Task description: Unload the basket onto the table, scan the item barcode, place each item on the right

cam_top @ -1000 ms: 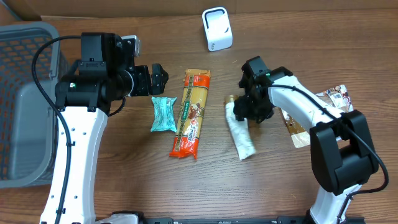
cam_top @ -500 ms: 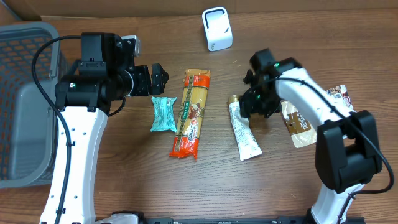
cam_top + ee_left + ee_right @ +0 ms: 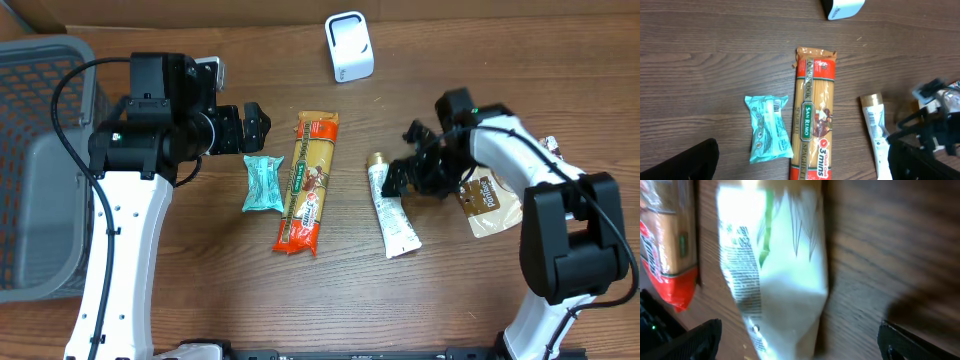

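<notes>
**Tube flat on the surface, both grippers spread**

Right of the surface's centre: a white tube [image 3: 394,215] with a gold cap, lying flat. Cap toward the far edge, crimped end toward the near edge. Fine print down one side in the right wrist view, too blurred to pick out a barcode.

Over the cap end of the tube: the right gripper [image 3: 403,158], fingers spread wide, one on either side, pinching nothing. Touching the tube or just clear of it: cannot tell.

Near the far edge, about midway along: the white scanner [image 3: 349,47], upright, well apart from the tube.

Left of the tube: a long orange spaghetti packet [image 3: 307,183] lying lengthwise, and just beside that a small teal packet [image 3: 263,183]. Toward the right edge: a brown pouch [image 3: 487,200], partly hidden under the right arm. At the left edge: a grey basket [image 3: 40,150].

Above the far end of the teal packet: the left gripper [image 3: 256,126], raised off the surface, likewise spread wide and gripping nothing.
</notes>
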Controlling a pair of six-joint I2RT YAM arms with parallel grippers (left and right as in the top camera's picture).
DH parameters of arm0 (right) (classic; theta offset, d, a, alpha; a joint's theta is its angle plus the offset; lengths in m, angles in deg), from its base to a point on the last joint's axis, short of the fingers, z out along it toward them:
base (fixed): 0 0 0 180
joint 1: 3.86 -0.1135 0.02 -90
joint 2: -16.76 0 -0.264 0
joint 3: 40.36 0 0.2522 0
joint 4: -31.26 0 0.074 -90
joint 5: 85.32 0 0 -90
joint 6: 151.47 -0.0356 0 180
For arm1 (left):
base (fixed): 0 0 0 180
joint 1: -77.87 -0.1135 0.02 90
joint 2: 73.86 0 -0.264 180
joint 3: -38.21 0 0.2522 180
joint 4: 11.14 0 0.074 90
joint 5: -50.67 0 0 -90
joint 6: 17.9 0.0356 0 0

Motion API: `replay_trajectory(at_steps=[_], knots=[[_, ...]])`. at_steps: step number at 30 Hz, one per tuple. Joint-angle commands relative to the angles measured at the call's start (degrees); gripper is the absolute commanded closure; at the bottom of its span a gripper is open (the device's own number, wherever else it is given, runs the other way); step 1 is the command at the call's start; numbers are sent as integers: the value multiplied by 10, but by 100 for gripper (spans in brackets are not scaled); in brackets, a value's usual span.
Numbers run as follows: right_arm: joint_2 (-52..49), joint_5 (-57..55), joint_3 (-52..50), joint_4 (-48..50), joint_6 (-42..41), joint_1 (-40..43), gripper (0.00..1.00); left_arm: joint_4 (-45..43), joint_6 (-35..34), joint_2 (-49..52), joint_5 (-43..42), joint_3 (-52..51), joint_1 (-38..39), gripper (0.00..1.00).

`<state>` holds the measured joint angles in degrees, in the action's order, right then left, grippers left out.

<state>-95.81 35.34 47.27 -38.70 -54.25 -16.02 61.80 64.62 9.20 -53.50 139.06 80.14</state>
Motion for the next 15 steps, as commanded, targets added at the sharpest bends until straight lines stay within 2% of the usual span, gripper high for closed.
replay_trajectory(at_steps=[1, 4, 7, 8, 10, 15], knots=[[0, 47, -40, 38, -1, -4, 0, 0, 9, 2, -3, 3, 7, 0], [-1, 58, -66, 79, -30, -4, 5, 0, 9, 2, -3, 3, 7, 0], [-1, 69, -82, 107, -59, -6, 27, 0, 9, 2, -3, 3, 7, 1], [-1, 70, -86, 114, -69, -7, 31, 0, 9, 2, -3, 3, 7, 1], [-1, 70, -94, 125, -83, -12, 34, 0, 9, 2, -3, 3, 7, 0], [-1, 70, -103, 137, -104, -29, 69, 0, 9, 2, -3, 3, 7, 0]])
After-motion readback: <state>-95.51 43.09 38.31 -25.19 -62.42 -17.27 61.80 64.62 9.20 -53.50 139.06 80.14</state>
